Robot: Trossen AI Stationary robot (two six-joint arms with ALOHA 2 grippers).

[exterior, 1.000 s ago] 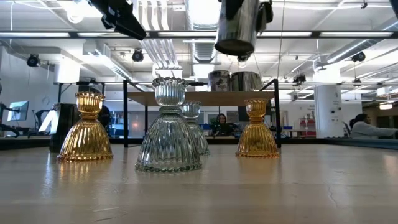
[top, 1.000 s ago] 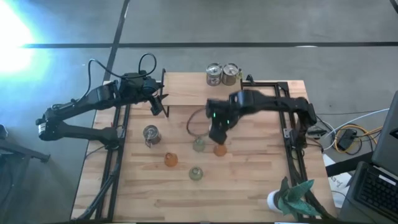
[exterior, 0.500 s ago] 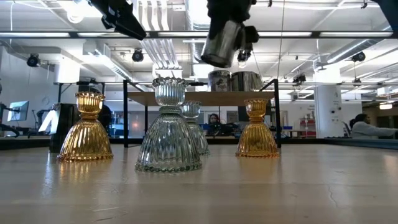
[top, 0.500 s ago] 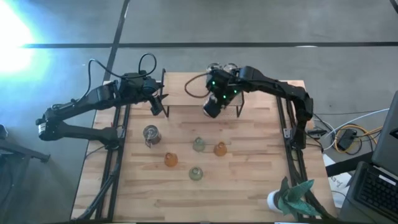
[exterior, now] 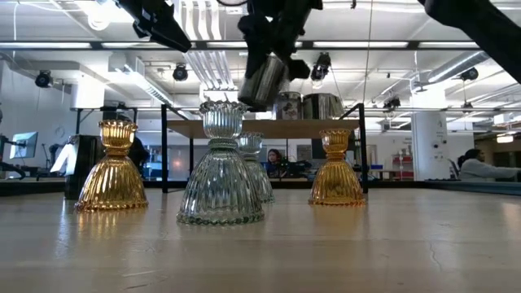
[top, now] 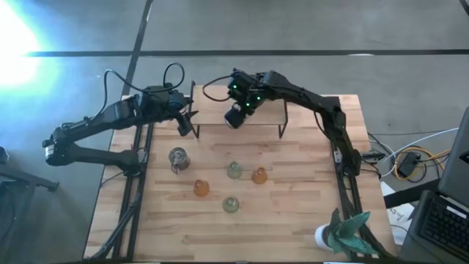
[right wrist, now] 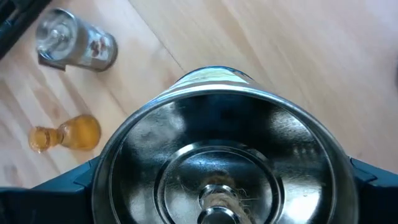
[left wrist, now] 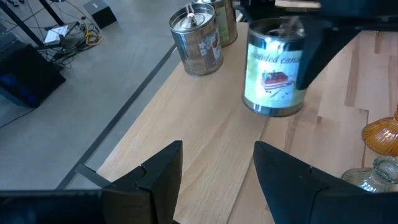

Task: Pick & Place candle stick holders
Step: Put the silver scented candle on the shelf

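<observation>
Your right gripper (top: 235, 115) is clamped on a silvery can holder (exterior: 262, 80), its fingers set wide around the tin's body, carrying it in the air over the raised shelf (top: 220, 106) at the far side of the table (top: 293, 213). The can hangs tilted, its long axis leaning off vertical, open mouth toward the wrist camera.

What your next move turns on, as I judge it: two more silvery cans (left wrist: 199, 38) stand upright on the shelf just beyond the held one, farther from the left arm, with bare shelf board directly beneath the gripper. You would need to bring the can's axis upright before lowering it beside them.

Your left gripper (top: 186, 125) waits with fingers spread and nothing between them, near the shelf's end, facing the held can.

Below the shelf, toward the table's front, another silvery can (top: 178, 158) stands nearer the left gripper, and the glass holders (top: 234, 170) cluster mid-table, untouched.
</observation>
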